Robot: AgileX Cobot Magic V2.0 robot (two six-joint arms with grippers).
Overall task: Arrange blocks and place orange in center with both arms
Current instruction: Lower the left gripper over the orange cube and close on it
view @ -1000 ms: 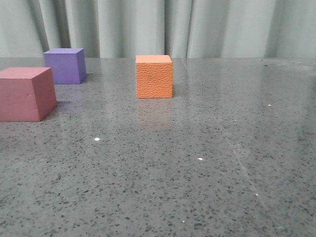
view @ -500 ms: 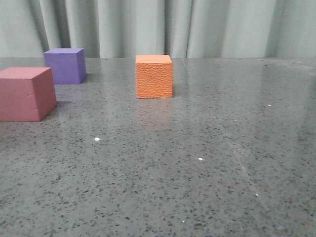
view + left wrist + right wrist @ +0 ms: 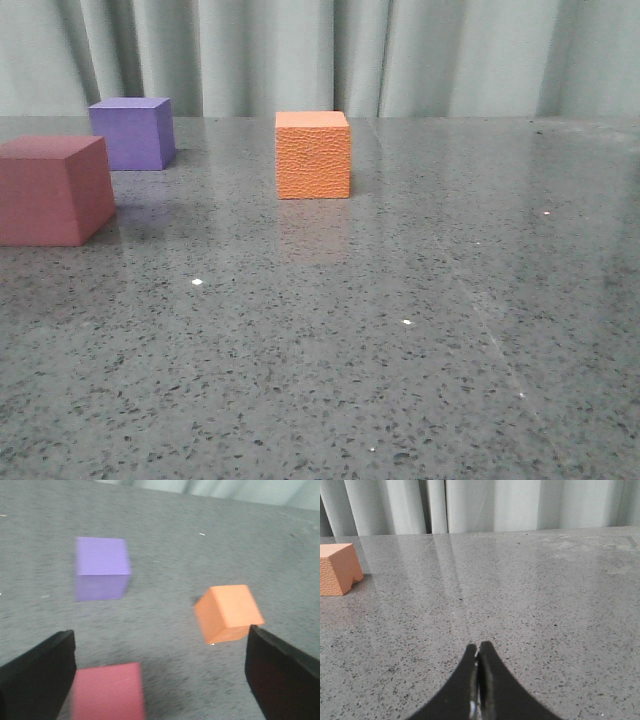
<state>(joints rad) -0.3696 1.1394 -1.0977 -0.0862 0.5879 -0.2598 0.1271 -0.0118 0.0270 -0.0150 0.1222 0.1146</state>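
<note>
The orange cube (image 3: 313, 155) stands on the grey table near the middle, toward the back. The purple cube (image 3: 131, 133) stands at the back left, and the larger red-pink cube (image 3: 52, 190) in front of it at the left edge. Neither gripper shows in the front view. In the blurred left wrist view my left gripper (image 3: 161, 632) is open wide and empty above the table. The red-pink cube (image 3: 107, 692) lies between its fingers, close to one of them; the purple cube (image 3: 102, 567) and the orange cube (image 3: 229, 612) lie beyond. My right gripper (image 3: 479, 647) is shut and empty, low over the table, with the orange cube (image 3: 337, 569) far off to one side.
The speckled grey table (image 3: 400, 330) runs back to a pale curtain (image 3: 450, 55). Nothing but the three cubes shows on it; its right half holds no objects.
The three cubes have not moved. A shadow has come over the red-pink cube and the table beside it in the front view.
</note>
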